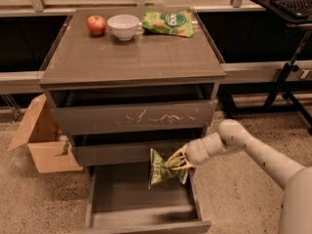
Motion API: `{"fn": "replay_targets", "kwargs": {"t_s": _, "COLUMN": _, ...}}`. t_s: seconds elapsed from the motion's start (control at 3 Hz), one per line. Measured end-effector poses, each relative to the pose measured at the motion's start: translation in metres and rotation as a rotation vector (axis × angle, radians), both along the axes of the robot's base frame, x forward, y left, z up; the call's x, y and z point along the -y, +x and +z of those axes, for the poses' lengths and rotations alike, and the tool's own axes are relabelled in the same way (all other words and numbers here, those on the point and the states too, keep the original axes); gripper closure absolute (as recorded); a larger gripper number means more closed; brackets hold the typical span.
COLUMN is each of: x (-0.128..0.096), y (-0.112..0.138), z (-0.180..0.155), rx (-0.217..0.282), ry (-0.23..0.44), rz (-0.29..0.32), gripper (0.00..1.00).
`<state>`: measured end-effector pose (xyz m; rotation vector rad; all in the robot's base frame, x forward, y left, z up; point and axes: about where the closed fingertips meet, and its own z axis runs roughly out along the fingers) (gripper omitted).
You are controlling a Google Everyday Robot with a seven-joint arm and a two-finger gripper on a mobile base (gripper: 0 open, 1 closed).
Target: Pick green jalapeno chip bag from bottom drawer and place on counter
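The green jalapeno chip bag [162,170] is a small crinkled dull-green bag. My gripper [178,161] is shut on its right edge and holds it just above the open bottom drawer [141,204], near the drawer's back right. My pale arm [253,150] reaches in from the lower right. The counter [131,57] is the flat grey-brown top of the cabinet, well above the bag.
On the counter stand a red apple [96,25], a white bowl [123,26] and a brighter green bag [168,22] at the back. A scratched top drawer front [134,117] and a middle drawer [124,152] lie above. A cardboard box [41,135] sits at left; a desk leg [287,72] at right.
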<state>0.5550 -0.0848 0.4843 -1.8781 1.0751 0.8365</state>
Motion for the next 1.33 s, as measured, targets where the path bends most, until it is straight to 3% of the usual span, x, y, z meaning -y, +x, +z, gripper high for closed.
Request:
{"fn": "replay_targets", "kwargs": {"t_s": 0.33, "x": -0.023, "y": 0.005, "z": 0.068, "rx": 0.092, "ry": -0.002, "rz": 0.081, "gripper": 1.0}}
{"fn": "replay_targets", "kwargs": {"t_s": 0.67, "x": -0.044, "y": -0.002, "z": 0.135, "rx": 0.221, "ry": -0.028, "rz": 0.141, "gripper": 1.0}}
{"fn": "replay_targets", "kwargs": {"t_s": 1.0, "x": -0.044, "y": -0.002, "z": 0.135, "rx": 0.221, "ry": -0.028, "rz": 0.141, "gripper": 1.0}}
{"fn": "replay_targets", "kwargs": {"t_s": 1.33, "x": -0.041, "y": -0.001, "z": 0.168, "rx": 0.296, "ry": -0.012, "rz": 0.127, "gripper": 1.0}}
